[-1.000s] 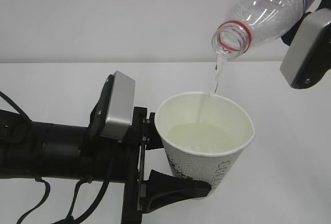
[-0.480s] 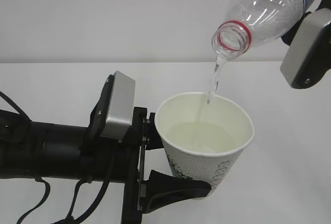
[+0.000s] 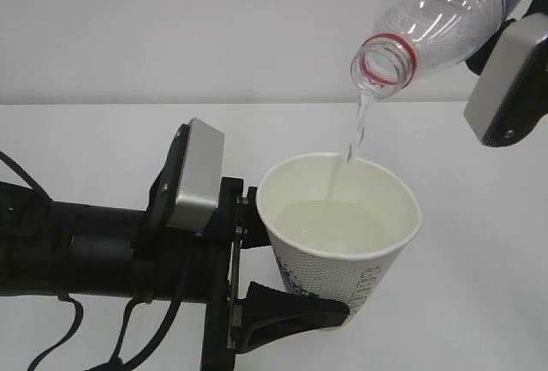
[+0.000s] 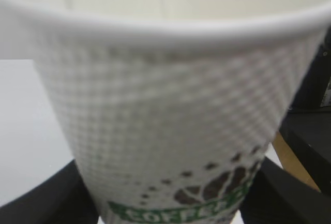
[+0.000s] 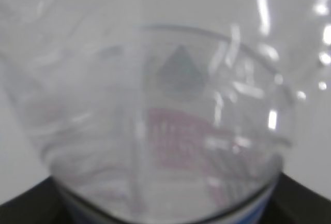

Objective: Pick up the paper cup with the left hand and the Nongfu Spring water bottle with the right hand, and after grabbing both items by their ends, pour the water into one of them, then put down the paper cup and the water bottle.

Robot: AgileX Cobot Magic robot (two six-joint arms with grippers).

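White paper cup (image 3: 338, 234), lower centre, clamped by our left hand (image 3: 257, 307); Nongfu Spring water bottle (image 3: 437, 20), upper right, gripped by our right hand (image 3: 509, 80). Water (image 3: 358, 131) streaming; we judge setting-down remains.

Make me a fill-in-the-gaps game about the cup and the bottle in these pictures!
1. The water falls from the bottle into the paper ____.
2. The ring around the bottle's neck is ____.
3. The green word on the cup says ____.
4. The left end effector grips the cup near its ____.

Missing words: cup; red; COFFEE; bottom
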